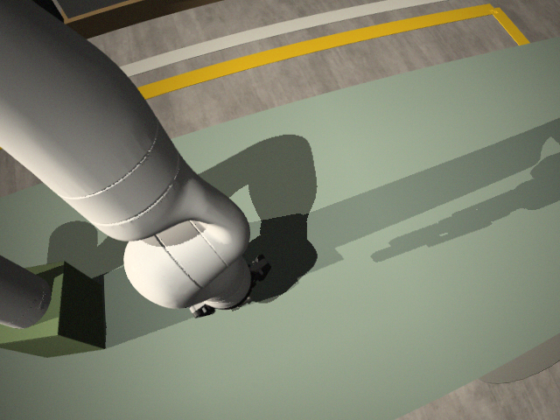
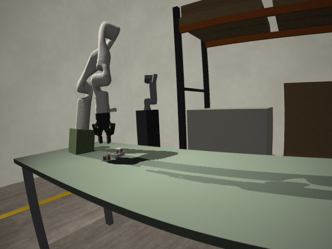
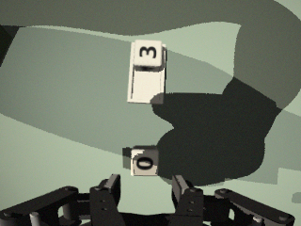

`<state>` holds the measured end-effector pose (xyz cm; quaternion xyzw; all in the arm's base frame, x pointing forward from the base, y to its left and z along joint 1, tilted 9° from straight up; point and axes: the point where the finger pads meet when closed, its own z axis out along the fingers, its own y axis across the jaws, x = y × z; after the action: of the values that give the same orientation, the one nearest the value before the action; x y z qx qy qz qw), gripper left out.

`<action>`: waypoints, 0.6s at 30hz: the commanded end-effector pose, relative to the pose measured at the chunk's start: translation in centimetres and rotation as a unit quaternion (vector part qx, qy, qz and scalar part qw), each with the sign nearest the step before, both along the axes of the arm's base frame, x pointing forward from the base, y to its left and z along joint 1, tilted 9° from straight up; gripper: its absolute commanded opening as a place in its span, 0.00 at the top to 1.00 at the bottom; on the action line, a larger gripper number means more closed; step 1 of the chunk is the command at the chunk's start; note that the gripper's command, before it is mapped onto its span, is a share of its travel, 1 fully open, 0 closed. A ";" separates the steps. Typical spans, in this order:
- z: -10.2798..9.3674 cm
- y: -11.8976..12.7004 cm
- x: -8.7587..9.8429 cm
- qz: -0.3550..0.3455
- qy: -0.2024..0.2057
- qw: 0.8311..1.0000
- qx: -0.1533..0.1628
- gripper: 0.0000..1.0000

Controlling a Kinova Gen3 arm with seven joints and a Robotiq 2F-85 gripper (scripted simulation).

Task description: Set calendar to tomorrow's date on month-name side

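Top view: one grey arm (image 1: 90,136) fills the left half and hides the calendar. Only two dark bits of the gripper (image 1: 230,289) show under the rounded wrist. One green block (image 1: 81,311) sits near the left edge of the pale green table (image 1: 384,293). Two floor stripes, one white and one yellow, run beyond the far edge.

Exterior view: the arm (image 2: 99,77) rises from the one green block (image 2: 81,140) at the far left corner of the table (image 2: 214,193). The gripper (image 2: 104,139) hangs in the air, pointing straight down, fingers partly drawn in and holding nothing. Below it lie two small pale pieces: one cube (image 2: 106,157) alone on the table top, nearer the front edge, and just beside it the tray (image 2: 116,154) carrying the second cube (image 2: 119,151). Too small here to read digits.

Wrist view: two dark fingers stand apart at the bottom, nothing between them. One cube (image 3: 145,162) lies on the table just above the fingers, its top face showing a 0, at the edge of the arm's shadow. Well apart, farther up, sits the one tray (image 3: 146,85), with the other cube (image 3: 149,52) at its far end showing a 3; the near half of the tray is bare. So two cubes in all, one in the tray, one out.
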<state>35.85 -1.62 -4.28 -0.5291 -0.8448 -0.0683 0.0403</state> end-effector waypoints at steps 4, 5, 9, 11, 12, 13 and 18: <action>-0.1 0.2 -0.2 -0.003 0.003 1.000 0.002 0.52; -0.1 0.2 -0.2 -0.003 0.003 1.000 0.002 0.52; -0.1 0.2 -0.3 -0.003 0.004 1.000 0.002 0.52; -0.1 0.2 -0.3 -0.003 0.004 1.000 0.002 0.52; -0.1 0.2 -0.3 -0.003 0.004 1.000 0.002 0.52; -0.1 0.2 -0.3 -0.003 0.004 1.000 0.002 0.52; -0.5 0.3 -0.3 -0.003 0.005 1.000 0.002 0.52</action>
<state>35.67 -1.53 -4.48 -0.5289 -0.8449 -0.0675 0.0429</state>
